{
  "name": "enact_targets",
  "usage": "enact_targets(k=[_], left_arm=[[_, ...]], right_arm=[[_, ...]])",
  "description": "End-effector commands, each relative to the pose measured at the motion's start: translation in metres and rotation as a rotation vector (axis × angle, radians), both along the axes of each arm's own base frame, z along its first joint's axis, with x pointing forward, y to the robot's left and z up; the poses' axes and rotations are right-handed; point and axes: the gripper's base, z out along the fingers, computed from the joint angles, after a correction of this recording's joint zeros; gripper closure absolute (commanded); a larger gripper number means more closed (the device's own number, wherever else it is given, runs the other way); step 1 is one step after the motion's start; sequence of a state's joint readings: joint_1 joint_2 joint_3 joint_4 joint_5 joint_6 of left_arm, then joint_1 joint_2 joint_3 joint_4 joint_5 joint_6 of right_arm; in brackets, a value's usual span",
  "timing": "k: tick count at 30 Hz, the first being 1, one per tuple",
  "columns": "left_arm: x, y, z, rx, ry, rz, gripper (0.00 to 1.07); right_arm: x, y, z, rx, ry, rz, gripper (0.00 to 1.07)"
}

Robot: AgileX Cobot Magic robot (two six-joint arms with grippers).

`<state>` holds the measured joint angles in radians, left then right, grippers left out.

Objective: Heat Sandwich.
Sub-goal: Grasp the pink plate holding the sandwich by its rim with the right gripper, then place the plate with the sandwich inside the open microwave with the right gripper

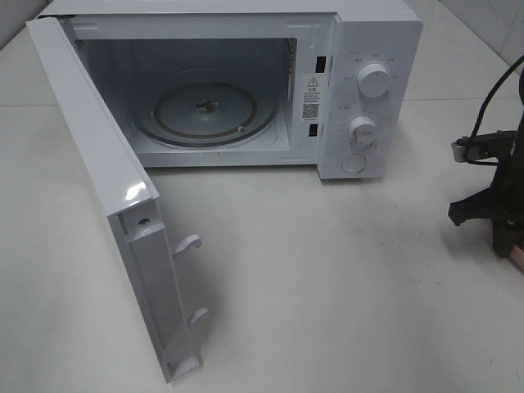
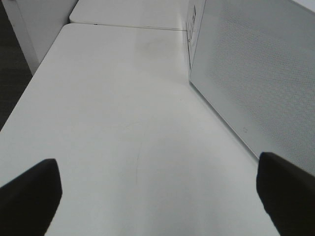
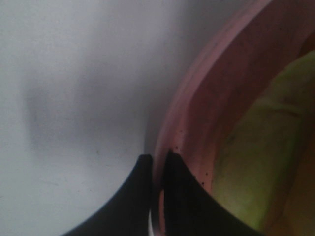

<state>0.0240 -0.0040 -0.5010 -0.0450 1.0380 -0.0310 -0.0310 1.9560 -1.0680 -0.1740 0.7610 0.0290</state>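
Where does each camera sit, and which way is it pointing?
Exterior high: up high, looking down at the open microwave, door and table; right arm at the edge.
Left wrist: at the wrist, facing along table and door; open left end effector shows.
Right wrist: at the wrist, close on pink plate and sandwich; right end effector pinches its rim.
Shared: first two both show door and table.

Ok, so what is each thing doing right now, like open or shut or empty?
Microwave door: wide open.
Glass turntable: bare, nothing on it.
Left pincer: open, holding nothing.
Pink plate: pinched at its rim.
Right pincer: shut on that rim.
Sandwich: lying on the plate, not yet inside.
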Motion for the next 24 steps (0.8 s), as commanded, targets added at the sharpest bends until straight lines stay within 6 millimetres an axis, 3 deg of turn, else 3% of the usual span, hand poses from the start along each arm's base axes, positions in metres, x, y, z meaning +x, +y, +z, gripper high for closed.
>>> enact_targets(k=[1,24], left_arm=[[-0.0037,0.0,-0.001,0.001,-0.028,0.004,0.05],[-0.0037,0.0,-0.001,0.001,-0.028,0.004,0.05]], right_arm=[[-0.0011,-0.0014,-0.0006,-0.003,0.007,-0.021,1.07],[-0.004,-0.0021,0.0045,-0.066,0.03,-0.011,1.07]])
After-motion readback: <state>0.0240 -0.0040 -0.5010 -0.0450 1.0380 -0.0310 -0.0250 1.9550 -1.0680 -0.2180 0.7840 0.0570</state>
